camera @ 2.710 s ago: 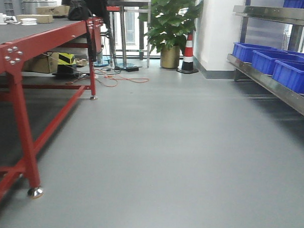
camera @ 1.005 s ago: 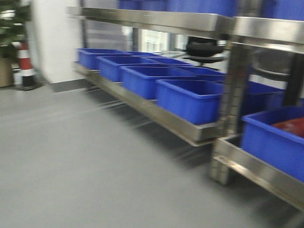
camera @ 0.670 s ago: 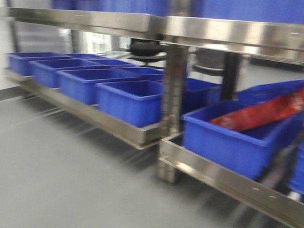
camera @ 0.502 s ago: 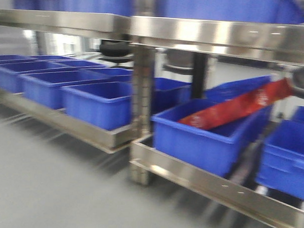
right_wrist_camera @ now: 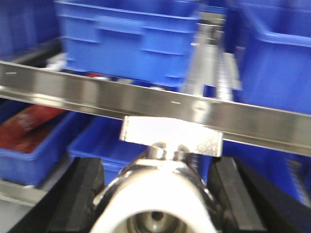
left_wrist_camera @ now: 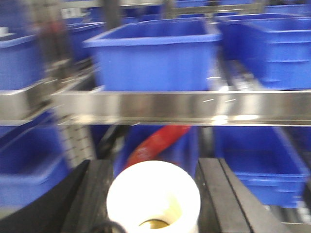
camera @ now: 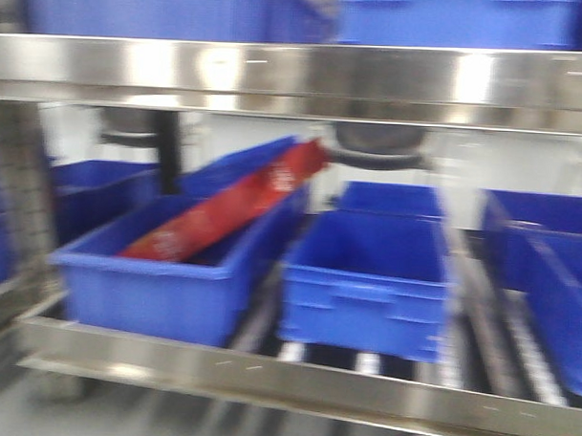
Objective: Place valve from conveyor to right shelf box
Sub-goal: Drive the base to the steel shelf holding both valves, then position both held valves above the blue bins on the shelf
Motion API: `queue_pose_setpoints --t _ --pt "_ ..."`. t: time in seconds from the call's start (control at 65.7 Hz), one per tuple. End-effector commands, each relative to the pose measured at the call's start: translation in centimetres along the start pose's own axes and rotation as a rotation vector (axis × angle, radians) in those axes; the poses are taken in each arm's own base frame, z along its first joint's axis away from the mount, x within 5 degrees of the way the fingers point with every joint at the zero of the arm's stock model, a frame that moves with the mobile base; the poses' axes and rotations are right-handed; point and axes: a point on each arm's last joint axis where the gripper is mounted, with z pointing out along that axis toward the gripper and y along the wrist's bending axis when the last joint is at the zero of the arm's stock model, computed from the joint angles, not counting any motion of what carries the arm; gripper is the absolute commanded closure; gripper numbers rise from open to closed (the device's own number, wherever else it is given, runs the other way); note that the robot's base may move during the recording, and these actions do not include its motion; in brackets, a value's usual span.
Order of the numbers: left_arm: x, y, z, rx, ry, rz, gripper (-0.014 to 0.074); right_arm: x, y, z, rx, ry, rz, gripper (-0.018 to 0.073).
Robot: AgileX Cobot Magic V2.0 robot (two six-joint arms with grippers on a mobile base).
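Steel shelf (camera: 296, 79) | valve (right_wrist_camera: 160, 194) in right tool (right_wrist_camera: 155, 165), white cap (left_wrist_camera: 153, 194) in left tool (left_wrist_camera: 153, 165)

Front view: close, square-on to the shelf (camera: 296, 79). My two wrist views: also close, facing forward at it; all three share the red packet (camera: 224, 211).

- The upper shelf rail (camera: 305, 80) crosses at 12 o'clock and the lower rail (camera: 266, 380) at 6 o'clock; the gap between is open.
- The middle blue box (camera: 365, 278), near centre, has free room inside.
- The left blue box (camera: 154, 295), at 8 o'clock, is partly taken by a slanted red package (camera: 224, 211).
- A steel post (camera: 24, 199) blocks 9 o'clock.
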Motion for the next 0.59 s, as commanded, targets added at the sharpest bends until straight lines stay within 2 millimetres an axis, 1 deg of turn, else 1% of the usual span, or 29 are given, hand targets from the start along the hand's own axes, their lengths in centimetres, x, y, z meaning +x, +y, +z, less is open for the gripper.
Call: queue_pose_setpoints --t 0.0,0.578 --pt "-0.7 0.02 -0.34 -0.001 -0.065 -0.008 0.0708 -1.3 -0.13 -0.61 0.02 -0.112 -0.006 0.0711" --pt "-0.7 0.02 -0.34 -0.001 -0.065 -0.008 0.0708 -1.3 -0.13 -0.61 0.02 -0.112 -0.006 0.0711"
